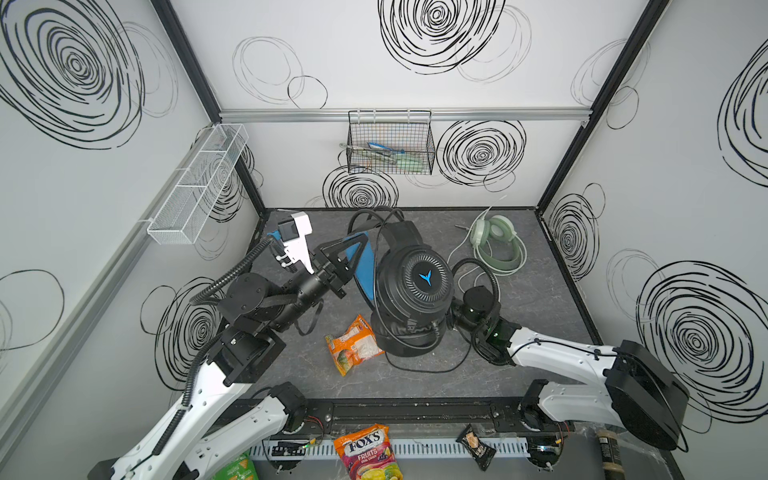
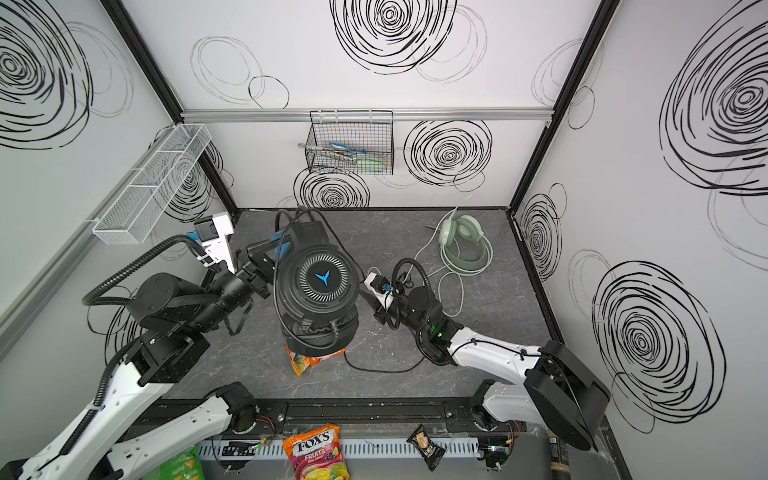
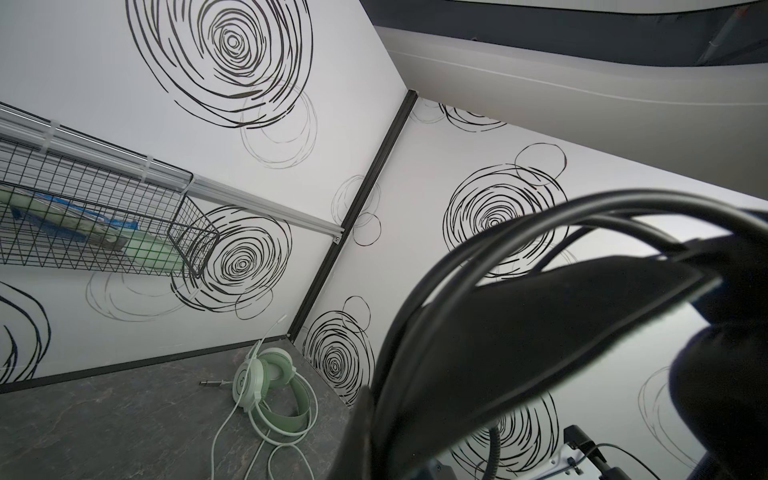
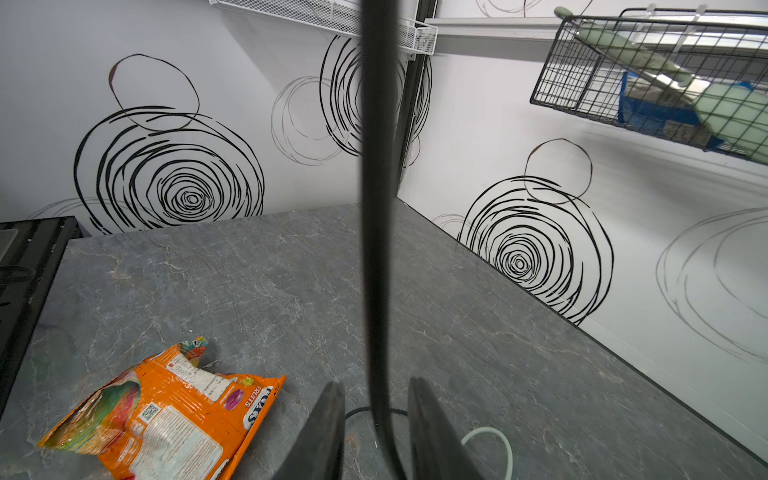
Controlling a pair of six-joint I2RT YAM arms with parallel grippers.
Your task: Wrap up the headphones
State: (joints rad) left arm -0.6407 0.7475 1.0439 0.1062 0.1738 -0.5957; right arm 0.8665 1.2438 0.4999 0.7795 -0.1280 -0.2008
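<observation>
Left hand (image 1: 351, 253) is clenched on the blue inner band of the black headphones (image 1: 415, 282), holding them up off the table (image 1: 540, 307) at mid-scene. One ear cup w/ a blue logo faces up, the other cup sits below it. Their black cable (image 4: 376, 208) loops over the far end of the headband, runs down past the cups and trails onto the table at the near side.

Right hand (image 4: 376, 386) is released. Its two fingers (image 4: 328, 415) stand apart w/ the black cable running btwn them, a gap on each side. It sits just right of the lower cup, well above the table.

An orange candy bag (image 1: 353, 345) lies flat on the table, just left of the lower cup.

The mint-green headphones (image 1: 498, 245) lie on the table at far right, well apart from both hands. Their whitish cable (image 4: 487, 429) is loose around them, w/ the jack plug just to their left.

A black wire basket (image 1: 390, 143) hangs on the far wall w/ a few items inside. A white mesh basket (image 1: 199, 187) hangs on the left wall.
</observation>
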